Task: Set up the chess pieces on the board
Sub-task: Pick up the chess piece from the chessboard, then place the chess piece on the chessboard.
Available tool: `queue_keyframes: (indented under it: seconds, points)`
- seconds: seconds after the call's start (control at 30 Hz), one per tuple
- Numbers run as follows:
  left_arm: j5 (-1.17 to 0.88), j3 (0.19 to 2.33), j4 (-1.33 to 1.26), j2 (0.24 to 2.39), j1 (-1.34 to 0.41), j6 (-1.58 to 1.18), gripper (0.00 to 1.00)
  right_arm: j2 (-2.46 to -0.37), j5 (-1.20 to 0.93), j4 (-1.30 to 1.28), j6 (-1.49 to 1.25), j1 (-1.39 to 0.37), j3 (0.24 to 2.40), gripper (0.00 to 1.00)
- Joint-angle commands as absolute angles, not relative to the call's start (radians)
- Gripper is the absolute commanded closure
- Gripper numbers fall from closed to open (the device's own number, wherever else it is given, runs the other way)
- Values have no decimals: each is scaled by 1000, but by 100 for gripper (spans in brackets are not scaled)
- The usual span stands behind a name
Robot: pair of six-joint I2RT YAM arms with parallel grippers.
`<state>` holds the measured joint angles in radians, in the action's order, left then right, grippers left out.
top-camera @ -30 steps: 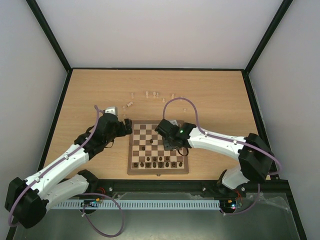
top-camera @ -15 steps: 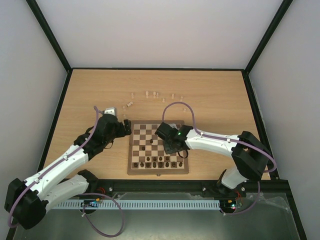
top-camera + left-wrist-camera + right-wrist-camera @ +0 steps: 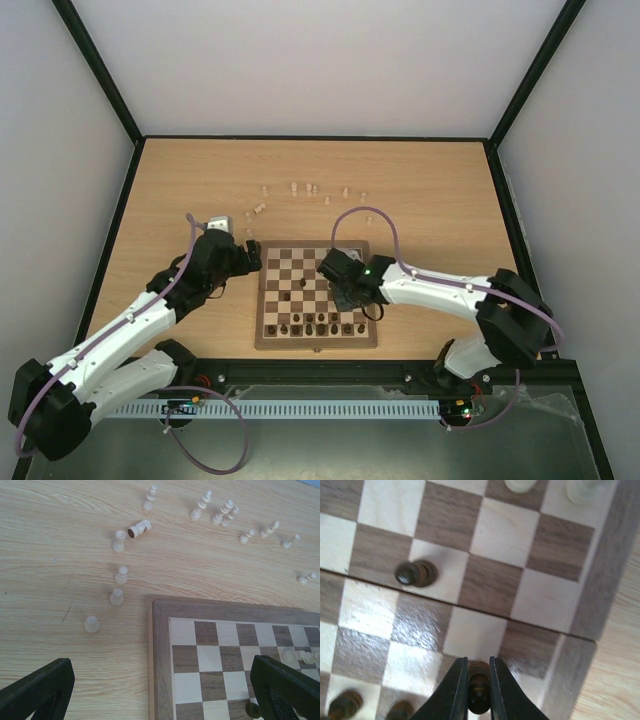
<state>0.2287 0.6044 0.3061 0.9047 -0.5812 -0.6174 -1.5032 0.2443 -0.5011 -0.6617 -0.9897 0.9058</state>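
The board (image 3: 272,308) lies at the near middle of the table, with several dark brown pieces in a row (image 3: 318,325) along its near edge. My right gripper (image 3: 347,296) hovers over the board's right half, shut on a dark brown piece (image 3: 479,686) held between its fingers above the squares (image 3: 470,640). Another dark piece (image 3: 416,573) stands nearby. My left gripper (image 3: 254,254) is open and empty at the board's far left corner (image 3: 162,612). Several cream pieces (image 3: 119,541) stand scattered on the table beyond the board, one lying on its side (image 3: 139,529).
Cream pieces (image 3: 310,190) form a loose arc on the table behind the board. Two cream pieces (image 3: 580,489) stand on the board's far right squares. A black frame edges the table, with walls on three sides.
My right gripper has shifted slightly right and nearer over the board with the dark piece in it. The left arm has barely moved.
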Motion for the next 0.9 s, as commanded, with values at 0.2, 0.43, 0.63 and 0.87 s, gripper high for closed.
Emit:
queue_keyframes:
  seconds: [0.2, 0.43, 0.63, 0.87]
  points:
    - [232, 592, 278, 936, -578, -624, 1, -1313, 222, -599, -738, -1028, 787, 94]
    - [234, 591, 275, 938, -578, -623, 0, -1346, 283, -629, -799, -1072, 772, 94]
    - [236, 588, 276, 939, -578, -621, 1, -1336, 282, -630, -807, -1076, 762, 93]
    - [236, 585, 273, 940, -578, -621, 1, -1345, 276, -620, -811, -1086, 752, 92]
